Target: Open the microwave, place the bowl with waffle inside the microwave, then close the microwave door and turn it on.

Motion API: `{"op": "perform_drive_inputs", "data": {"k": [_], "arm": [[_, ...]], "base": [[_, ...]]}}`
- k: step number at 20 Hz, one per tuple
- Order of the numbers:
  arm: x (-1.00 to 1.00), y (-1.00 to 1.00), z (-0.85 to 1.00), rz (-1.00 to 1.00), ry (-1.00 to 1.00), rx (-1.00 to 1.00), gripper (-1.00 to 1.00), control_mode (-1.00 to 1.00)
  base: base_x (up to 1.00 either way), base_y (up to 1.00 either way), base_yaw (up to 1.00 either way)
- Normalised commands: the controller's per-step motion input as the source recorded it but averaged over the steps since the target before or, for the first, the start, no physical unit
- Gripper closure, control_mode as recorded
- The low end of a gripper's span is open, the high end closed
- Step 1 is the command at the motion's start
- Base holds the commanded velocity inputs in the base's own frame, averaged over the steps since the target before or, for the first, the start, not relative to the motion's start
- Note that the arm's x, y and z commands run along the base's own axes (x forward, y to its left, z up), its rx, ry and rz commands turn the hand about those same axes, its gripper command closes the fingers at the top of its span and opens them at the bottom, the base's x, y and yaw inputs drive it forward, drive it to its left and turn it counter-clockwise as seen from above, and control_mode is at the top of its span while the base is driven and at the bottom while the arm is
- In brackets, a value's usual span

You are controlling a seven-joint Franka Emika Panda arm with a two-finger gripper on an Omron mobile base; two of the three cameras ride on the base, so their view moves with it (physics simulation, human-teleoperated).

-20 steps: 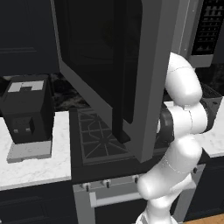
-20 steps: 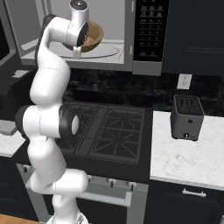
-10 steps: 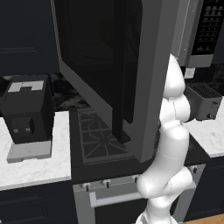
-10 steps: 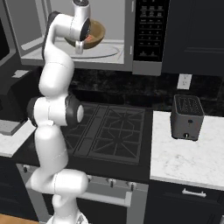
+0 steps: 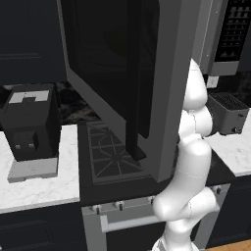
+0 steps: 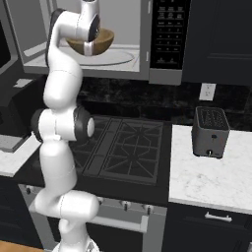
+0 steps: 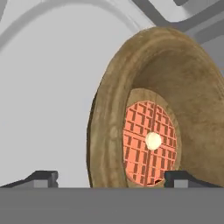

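Observation:
The microwave stands open; its door swings out towards the base, with the dark bar handle on its near edge. My gripper reaches down from above at the cavity mouth, open around the rim of the tan bowl, which rests on the pale turntable. In the hand view the bowl looms large and tilted, the reddish waffle lies on its bottom, and my gripper straddles the bowl's rim between the two fingertips.
A grey toaster sits on the white counter to the right. The stove lies below the microwave. A black coffee machine stands on the left counter. The open door overhangs the stove's left side.
The arm's elbow has swung in and the arm stands straighter. The bowl has sunk slightly and shifted a little left, still in the cavity mouth and now let go.

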Motion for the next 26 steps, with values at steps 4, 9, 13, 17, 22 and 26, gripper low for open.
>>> {"op": "perform_drive_inputs", "data": {"k": [4, 9, 13, 17, 22, 26], "arm": [[-0.69, 0.0, -0.02, -0.06, -0.42, 0.02, -1.0, -1.0], [-1.0, -0.01, -0.13, -0.14, -0.36, 0.1, -1.0, -1.0], [-1.0, -0.09, -0.02, -0.14, -0.31, 0.12, -1.0, -1.0], [-1.0, -0.22, 0.04, -0.16, -0.21, 0.15, -1.0, -1.0], [-1.0, -0.27, 0.12, -0.08, -0.04, 0.07, -1.0, -1.0], [-1.0, -0.17, 0.09, 0.0, -0.02, 0.0, -1.0, -1.0]], "base": [[0.0, 0.0, 0.0], [0.0, 0.0, 0.0], [0.0, 0.0, 0.0], [0.0, 0.0, 0.0], [0.0, 0.0, 0.0], [0.0, 0.0, 0.0]]}}
